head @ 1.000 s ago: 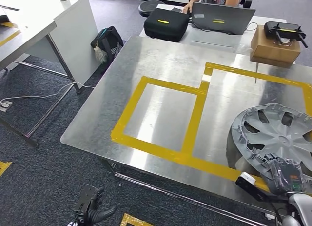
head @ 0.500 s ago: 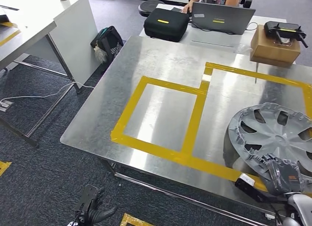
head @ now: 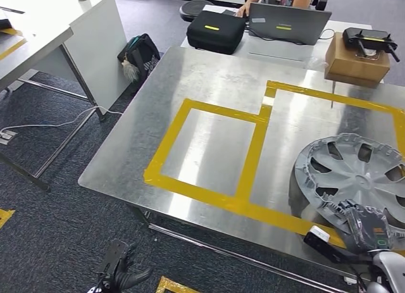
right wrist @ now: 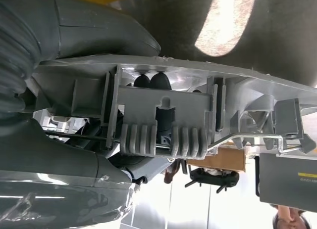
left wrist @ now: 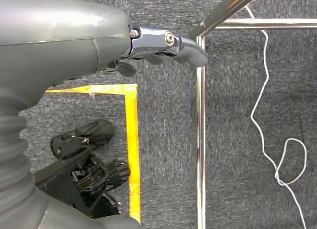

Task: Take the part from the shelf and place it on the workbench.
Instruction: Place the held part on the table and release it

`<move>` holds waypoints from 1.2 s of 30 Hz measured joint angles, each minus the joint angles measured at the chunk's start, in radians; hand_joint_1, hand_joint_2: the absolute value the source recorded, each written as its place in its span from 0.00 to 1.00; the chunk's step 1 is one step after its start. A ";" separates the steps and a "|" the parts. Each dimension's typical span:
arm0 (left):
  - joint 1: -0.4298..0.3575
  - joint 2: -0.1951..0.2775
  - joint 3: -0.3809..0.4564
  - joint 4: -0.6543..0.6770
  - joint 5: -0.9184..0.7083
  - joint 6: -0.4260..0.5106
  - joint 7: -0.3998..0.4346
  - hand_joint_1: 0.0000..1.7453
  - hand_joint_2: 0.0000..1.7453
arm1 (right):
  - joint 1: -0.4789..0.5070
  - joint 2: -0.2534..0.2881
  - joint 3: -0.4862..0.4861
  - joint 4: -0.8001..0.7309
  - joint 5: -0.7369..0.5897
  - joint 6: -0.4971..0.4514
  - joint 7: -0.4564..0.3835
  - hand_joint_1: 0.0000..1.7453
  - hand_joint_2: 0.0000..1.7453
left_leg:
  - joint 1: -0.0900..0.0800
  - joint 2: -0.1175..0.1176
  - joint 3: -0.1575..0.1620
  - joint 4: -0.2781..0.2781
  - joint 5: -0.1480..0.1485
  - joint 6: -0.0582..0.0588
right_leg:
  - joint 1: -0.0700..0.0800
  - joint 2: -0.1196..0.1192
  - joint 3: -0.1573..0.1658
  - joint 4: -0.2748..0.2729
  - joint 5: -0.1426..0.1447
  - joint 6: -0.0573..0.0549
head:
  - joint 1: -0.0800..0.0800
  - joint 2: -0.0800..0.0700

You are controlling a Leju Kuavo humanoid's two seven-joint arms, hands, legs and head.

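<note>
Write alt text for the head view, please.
The robot's right hand grips a grey wheel cover by its near rim over a metal workbench marked with yellow tape; the left hand hangs above the carpet.

Things on and around the workbench

The hubcap (head: 353, 173) sat at the right of the workbench (head: 143, 141). Behind it stood a cardboard box (head: 355, 64), a laptop (head: 286, 24) and a case (head: 216, 30).

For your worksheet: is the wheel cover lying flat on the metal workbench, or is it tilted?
Tilted. In the head view, the wheel cover has its near rim raised in the right hand, with a shadowed gap above the workbench.
</note>
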 joint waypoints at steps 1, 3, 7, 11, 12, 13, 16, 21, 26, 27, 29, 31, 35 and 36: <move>0.000 0.000 0.000 0.000 0.000 -0.001 0.000 0.00 1.00 | 0.001 -0.003 0.002 0.000 0.000 0.000 0.001 1.00 1.00 | 0.000 0.000 0.000 0.000 0.000 0.000 | 0.000 0.000 0.000 0.000 0.000 0.000 | 0.000 0.000; 0.000 0.000 0.000 0.000 0.000 -0.003 -0.001 0.00 1.00 | 0.005 -0.009 0.006 -0.001 0.000 -0.001 0.003 0.94 1.00 | 0.000 0.000 0.000 0.000 0.000 0.000 | 0.000 0.000 0.000 0.000 0.000 0.000 | 0.000 0.000; 0.000 0.001 -0.006 0.000 -0.006 -0.003 -0.004 0.00 0.50 | 0.014 -0.019 0.014 -0.008 -0.003 -0.006 0.007 0.00 1.00 | 0.000 0.000 0.000 0.000 0.000 0.000 | 0.000 0.000 0.000 0.000 0.000 0.000 | 0.000 0.000; 0.000 0.001 -0.011 0.000 -0.006 -0.006 -0.009 0.00 0.00 | 0.045 -0.027 0.028 -0.016 -0.016 -0.001 0.021 0.00 1.00 | 0.000 -0.001 -0.002 0.000 0.001 0.001 | 0.000 -0.002 0.000 0.000 0.000 0.000 | 0.000 0.000; 0.000 0.001 -0.012 0.000 -0.006 -0.006 -0.009 0.00 0.00 | 0.051 -0.028 0.031 -0.017 -0.017 -0.002 0.023 0.00 1.00 | 0.000 -0.001 -0.002 0.000 0.001 0.002 | 0.000 -0.003 0.000 -0.001 0.000 0.000 | 0.000 0.000; 0.000 0.000 -0.014 0.000 -0.006 -0.006 -0.009 0.00 0.00 | 0.054 -0.028 0.033 -0.018 -0.017 -0.005 0.025 0.00 1.00 | 0.000 -0.001 -0.003 0.000 0.001 0.002 | 0.000 -0.003 0.000 -0.001 0.000 0.001 | 0.000 0.000; -0.001 -0.001 -0.015 0.000 -0.003 -0.004 -0.007 0.00 0.00 | 0.056 -0.029 0.036 -0.022 -0.017 -0.010 0.030 0.00 1.00 | 0.000 -0.001 -0.003 0.001 0.001 0.003 | 0.000 -0.004 0.001 -0.003 0.001 0.001 | 0.000 0.000; -0.002 -0.001 -0.015 0.000 0.000 -0.002 -0.001 0.00 0.00 | 0.059 -0.029 0.037 -0.028 -0.017 -0.016 0.031 0.00 1.00 | 0.000 -0.001 -0.003 0.003 -0.002 0.007 | 0.000 -0.004 0.003 -0.006 0.001 0.004 | 0.000 0.000; -0.002 0.000 -0.015 0.000 0.008 0.003 0.000 0.00 0.00 | 0.074 -0.029 0.040 -0.048 -0.040 -0.038 0.028 0.00 1.00 | -0.002 -0.001 -0.004 0.011 -0.009 0.017 | -0.002 -0.004 0.007 -0.007 -0.001 0.013 | 0.000 0.000; -0.002 0.000 -0.015 0.000 0.009 0.004 0.000 0.00 0.00 | 0.077 -0.028 0.040 -0.053 -0.056 -0.043 0.022 0.00 1.00 | -0.003 -0.001 -0.004 0.011 -0.008 0.020 | -0.003 -0.004 0.008 -0.009 0.001 0.016 | 0.000 0.000; -0.002 0.000 -0.015 0.000 0.012 0.005 0.000 0.00 0.00 | 0.085 -0.027 0.043 -0.066 -0.087 -0.051 0.007 0.00 1.00 | 0.001 0.000 -0.003 0.003 0.002 0.027 | -0.001 -0.004 0.007 -0.011 0.000 0.024 | 0.000 0.000; -0.004 -0.001 -0.015 0.000 0.016 0.005 0.000 0.00 0.00 | 0.094 -0.025 0.045 -0.077 -0.104 -0.054 -0.002 0.00 1.00 | 0.008 0.002 -0.003 -0.009 0.013 0.032 | -0.001 -0.008 -0.013 0.035 -0.041 0.030 | 0.002 0.000; -0.001 -0.001 -0.015 0.000 0.018 0.005 0.000 0.00 0.00 | 0.101 -0.018 0.049 -0.084 -0.112 -0.054 -0.006 0.00 1.00 | 0.011 0.003 -0.016 -0.011 0.022 0.033 | -0.005 -0.015 -0.095 0.259 -0.160 0.041 | 0.004 0.000; 0.000 -0.001 -0.015 0.000 0.018 0.005 0.000 0.00 0.00 | 0.103 -0.016 0.050 -0.085 -0.113 -0.054 -0.006 0.00 1.00 | 0.013 0.003 -0.019 -0.010 0.025 0.030 | -0.006 -0.015 -0.088 0.259 -0.152 0.044 | 0.004 0.000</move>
